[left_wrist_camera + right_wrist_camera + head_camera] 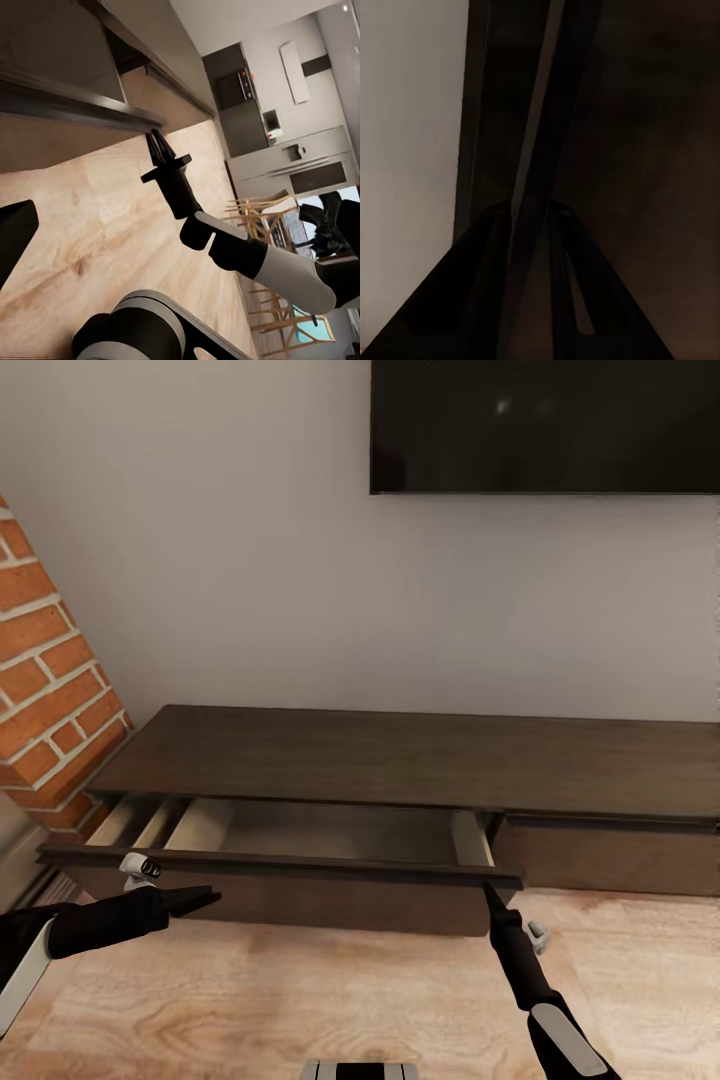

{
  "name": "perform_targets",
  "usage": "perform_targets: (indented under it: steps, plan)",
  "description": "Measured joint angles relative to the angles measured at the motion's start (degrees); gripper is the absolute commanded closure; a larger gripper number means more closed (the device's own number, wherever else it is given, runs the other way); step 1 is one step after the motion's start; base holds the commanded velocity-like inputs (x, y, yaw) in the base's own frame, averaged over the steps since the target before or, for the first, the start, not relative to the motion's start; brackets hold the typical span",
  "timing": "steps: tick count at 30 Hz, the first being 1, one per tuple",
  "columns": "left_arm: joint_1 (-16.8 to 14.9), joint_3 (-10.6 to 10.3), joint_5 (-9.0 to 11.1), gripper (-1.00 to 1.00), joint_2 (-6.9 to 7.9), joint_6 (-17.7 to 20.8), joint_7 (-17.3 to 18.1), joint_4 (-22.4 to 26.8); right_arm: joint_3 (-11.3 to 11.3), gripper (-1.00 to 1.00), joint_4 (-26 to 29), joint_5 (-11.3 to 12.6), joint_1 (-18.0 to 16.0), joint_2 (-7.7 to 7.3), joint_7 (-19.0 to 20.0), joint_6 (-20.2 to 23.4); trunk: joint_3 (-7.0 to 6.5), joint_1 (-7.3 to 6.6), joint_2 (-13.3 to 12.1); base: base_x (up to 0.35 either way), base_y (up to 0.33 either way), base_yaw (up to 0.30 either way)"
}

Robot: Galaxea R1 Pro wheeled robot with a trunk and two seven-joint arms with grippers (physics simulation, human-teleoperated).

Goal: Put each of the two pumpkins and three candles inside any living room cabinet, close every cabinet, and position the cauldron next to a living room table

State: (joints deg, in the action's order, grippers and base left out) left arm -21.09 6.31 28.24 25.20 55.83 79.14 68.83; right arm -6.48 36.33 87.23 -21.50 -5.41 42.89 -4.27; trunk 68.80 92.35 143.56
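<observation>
The cabinet (420, 760) stands against the pale wall, below a dark TV (545, 425), with a brick column (45, 690) at its left end. Its left drawer (300, 840) is pulled out, showing a pale inside with nothing visible in it; the drawer to the right is shut flush.

The right jaws (490, 888) reach up from the wooden floor (300, 1000) and touch the top edge of the open drawer front at its right corner. In the left wrist view the same right jaws (157, 141) point at the corner of the drawer front, their tips drawn close together. In the right wrist view the two dark fingers (472, 292) stand on either side of a thin edge of dark wood (540, 150) that runs between them, so they seem to be pinching the drawer front.

The left jaws (195, 900) hang just in front of the drawer front near its left end, below its top edge, pointing to the right. They look pressed together, with nothing between them, and not touching the wood.

The robot's base (360, 1071) peeps in at the near edge of the head view.
</observation>
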Motion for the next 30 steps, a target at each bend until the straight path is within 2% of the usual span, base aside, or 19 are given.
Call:
perform_targets:
  steps: [16, 26, 30]
  plan:
    - [0.0, 0.0, 0.0, -1.00, 0.00, 0.0, 0.0, 0.0, -0.7, 1.00, 0.1, 0.1, 0.0, 0.00, 0.0, 0.1, 0.00, 0.00, 0.0, -0.259, 0.000, 0.000]
    - [0.0, 0.0, 0.1, -1.00, 0.00, 0.0, 0.0, 0.0, -0.8, 1.00, 0.1, 0.2, 0.0, 0.00, 0.0, 0.1, 0.00, -0.02, 0.0, -0.054, 0.004, 0.000]
    - [0.0, 0.0, 0.1, -1.00, 0.00, 0.0, 0.0, 0.0, -0.2, 1.00, 0.0, 0.1, 0.0, 0.00, 0.0, 0.1, 0.00, -0.02, 0.0, -0.069, 0.042, 0.000]
